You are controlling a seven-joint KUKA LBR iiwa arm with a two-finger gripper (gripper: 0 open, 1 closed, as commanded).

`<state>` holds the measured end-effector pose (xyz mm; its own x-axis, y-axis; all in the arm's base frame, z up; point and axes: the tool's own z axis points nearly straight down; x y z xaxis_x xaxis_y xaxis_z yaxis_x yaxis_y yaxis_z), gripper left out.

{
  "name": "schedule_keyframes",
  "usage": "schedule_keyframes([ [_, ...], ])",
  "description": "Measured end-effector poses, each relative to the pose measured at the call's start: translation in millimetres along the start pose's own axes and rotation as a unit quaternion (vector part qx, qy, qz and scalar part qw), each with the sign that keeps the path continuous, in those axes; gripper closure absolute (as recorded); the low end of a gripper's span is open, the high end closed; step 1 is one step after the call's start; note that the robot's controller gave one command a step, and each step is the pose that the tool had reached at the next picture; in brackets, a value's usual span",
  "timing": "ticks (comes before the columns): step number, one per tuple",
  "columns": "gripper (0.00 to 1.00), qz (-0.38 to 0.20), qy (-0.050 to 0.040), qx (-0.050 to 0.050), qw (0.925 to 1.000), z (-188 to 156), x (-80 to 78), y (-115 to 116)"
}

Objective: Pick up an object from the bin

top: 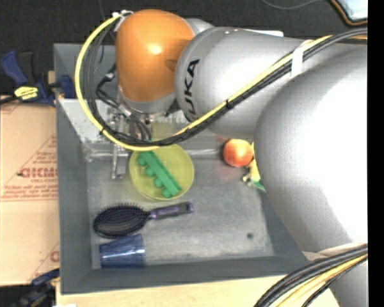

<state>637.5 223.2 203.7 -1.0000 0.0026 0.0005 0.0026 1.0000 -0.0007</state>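
My gripper hangs below the orange wrist cover in the bin's back left part, low over the floor. It is just left of a round yellow-green dish. A green studded toy brick lies slantwise in that dish. Nothing shows in the gripper. A black hairbrush with a purple handle lies in front of the dish, its head pointing left.
A blue cup lies on its side by the bin's front left corner. A red-orange apple sits at the right, close to the arm, with a small yellow and green thing just in front of it. The arm covers the bin's right side.
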Motion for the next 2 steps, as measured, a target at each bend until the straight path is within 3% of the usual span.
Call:
schedule_keyframes([
  [1,0.0,0.023,-0.0019,-0.002,0.9997,-44.7,26.9,3.2],
  [2,0.0,-0.069,-0.0012,0.0,0.9976,-85.4,16.1,-15.3],
])
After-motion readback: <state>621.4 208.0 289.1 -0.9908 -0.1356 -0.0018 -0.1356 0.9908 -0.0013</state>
